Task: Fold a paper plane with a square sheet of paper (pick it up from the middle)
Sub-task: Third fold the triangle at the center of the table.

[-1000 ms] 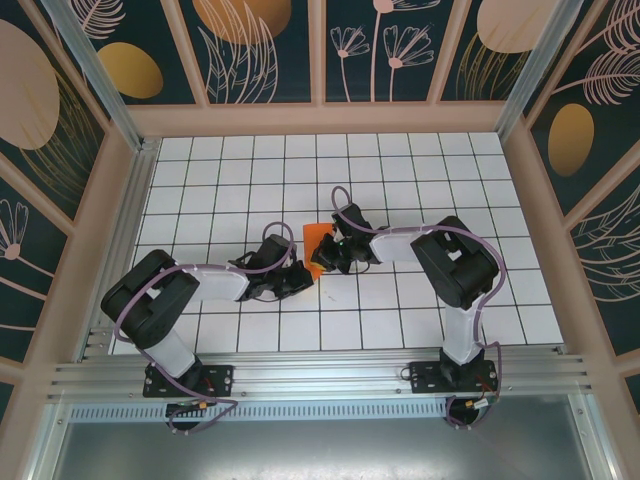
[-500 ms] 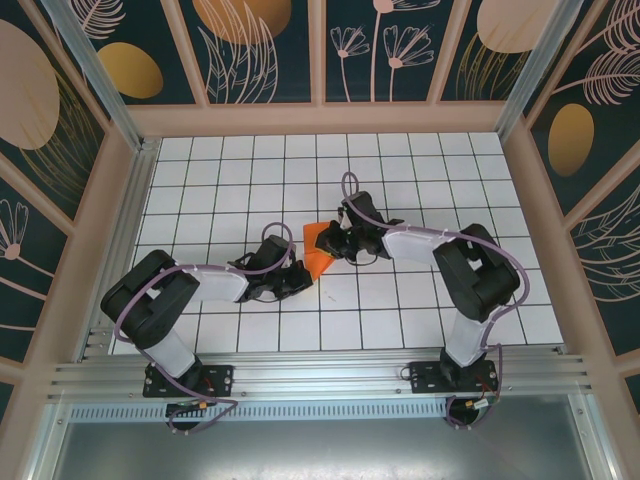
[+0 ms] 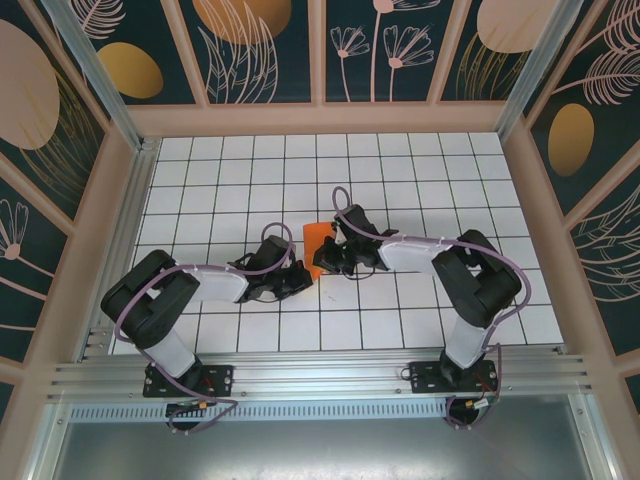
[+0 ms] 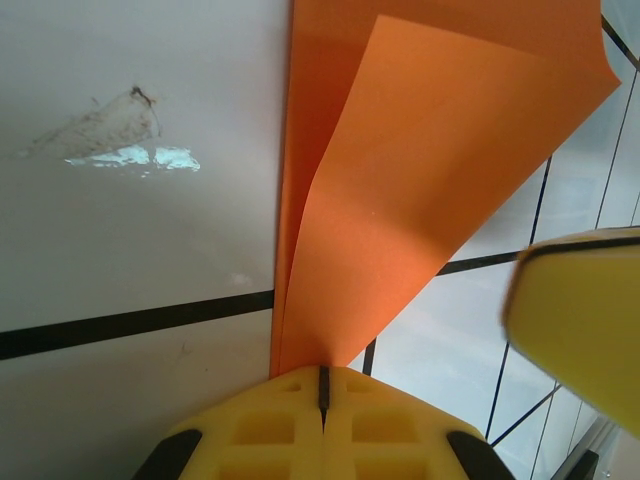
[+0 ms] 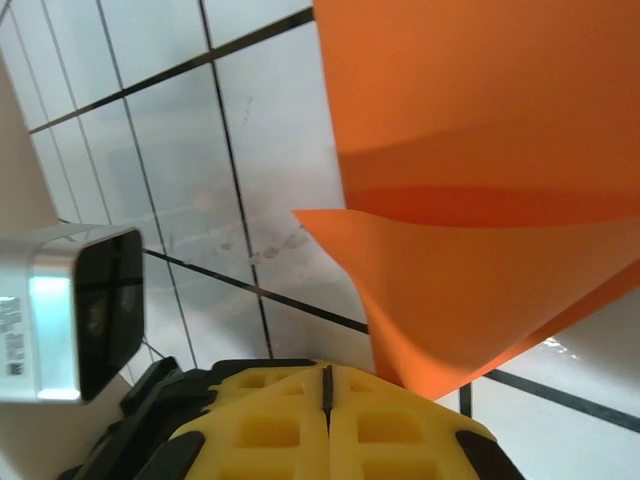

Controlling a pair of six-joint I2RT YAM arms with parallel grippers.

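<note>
Right gripper (image 3: pixel 325 262) has dropped back toward the arm bases from the farther position it held half a second ago. The left gripper (image 4: pixel 322 395) is where it was.

Left jaws are pressed together on the near tip of the paper (image 4: pixel 420 200). The orange layers rise from the seam between the fingertips and fan away from it, one flap curling up off the table (image 4: pixel 120 250).

Right jaws are likewise closed. From them the paper hangs just ahead and to the right, its lowest corner meeting the right-hand finger rather than the seam, so a pinch there cannot be confirmed.

The paper lies between the two grippers, partly folded and not yet a dart.

The step appears to be laying a raised flap over and creasing it. To do this well:
- The left pinch should probably serve as a fixed anchor.
- The right gripper needs a sure hold on a single layer.
- The flap should be carried low and slowly until its edges meet.
- It should then be pressed flat outward from the anchored tip.

A hasty pull would likely slip or skew the thin sheet.
</note>
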